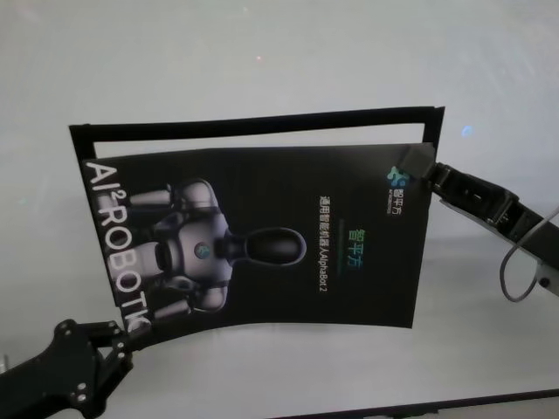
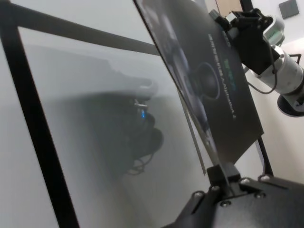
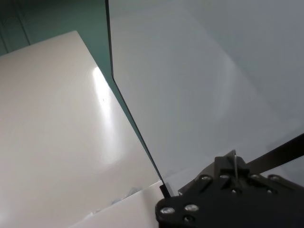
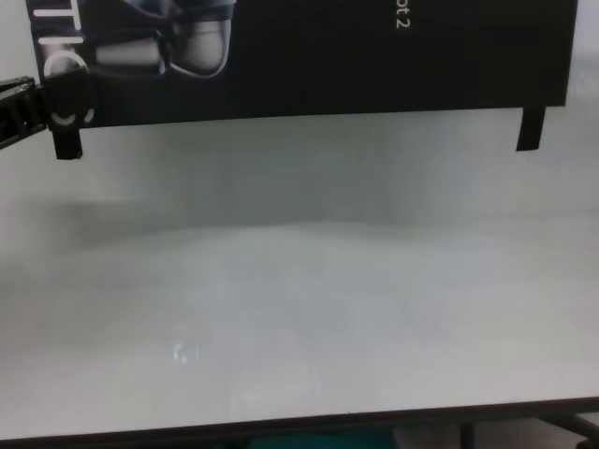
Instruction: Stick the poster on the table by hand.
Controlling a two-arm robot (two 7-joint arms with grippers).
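Both tools, left [image 1: 122, 336] and right [image 1: 425, 177], pinch the poster [image 1: 288, 244] above the table [image 1: 262, 70].

The large glossy black poster [image 1: 262, 240] fills the middle of the head view, held clear above the wide white-grey table [image 1: 262, 52] by the black left gripper [image 1: 122, 336] at lower left and the black right gripper [image 1: 428, 175] at mid right. Both arms block those two corners. Thin black tape strips [image 1: 262, 125] frame the sheet's upper and right sides. In the chest view, bare table [image 4: 299, 318] spreads across the whole lower frame, open for passage.
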